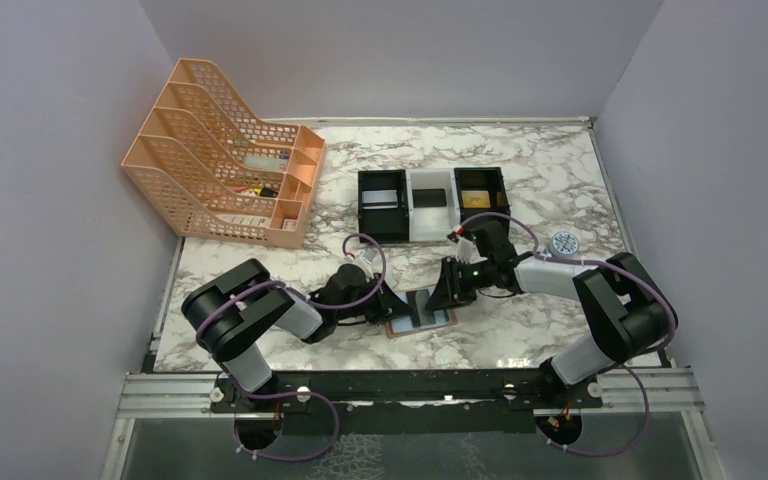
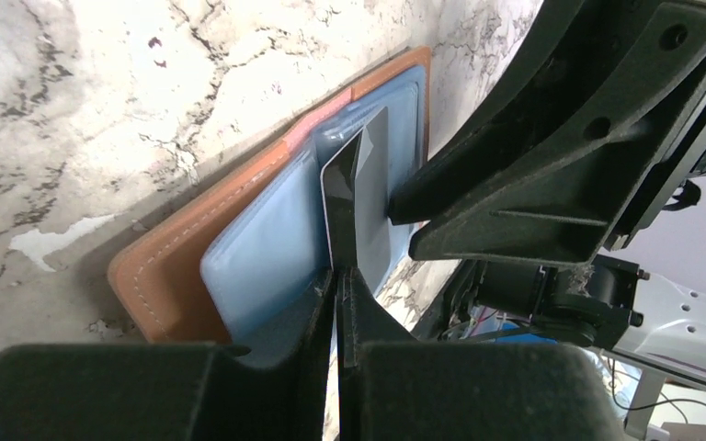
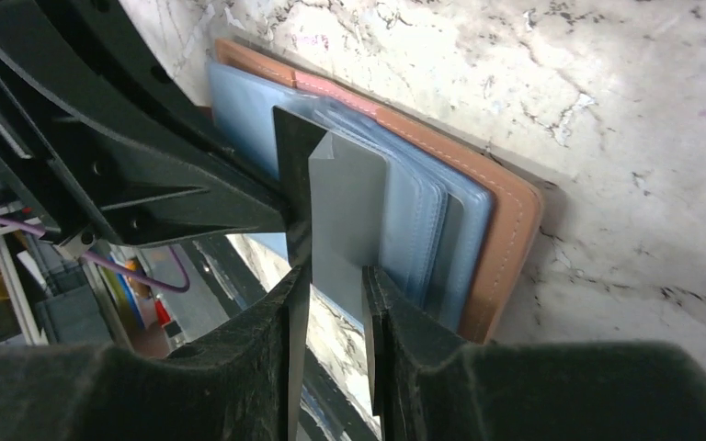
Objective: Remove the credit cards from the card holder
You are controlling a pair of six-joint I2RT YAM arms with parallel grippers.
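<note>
The card holder [image 1: 430,321] lies open on the marble between the arms, tan leather outside [image 2: 161,276] and pale blue pockets inside [image 3: 423,220]. A dark grey credit card [image 2: 368,184] stands up out of its pockets; it also shows in the right wrist view [image 3: 345,211]. My left gripper [image 2: 337,280] is shut on this card's near edge, seen in the top view [image 1: 407,303]. My right gripper [image 3: 331,276] faces it from the other side [image 1: 444,296], jaws a narrow gap apart, with the card in front of them. Other cards in the holder are hidden.
Three small box trays stand behind: black [image 1: 383,225], white [image 1: 431,228] and black [image 1: 481,178], each with a card-like thing inside. An orange mesh file rack [image 1: 225,150] is at the back left. A small round blue-white object [image 1: 563,241] lies at the right.
</note>
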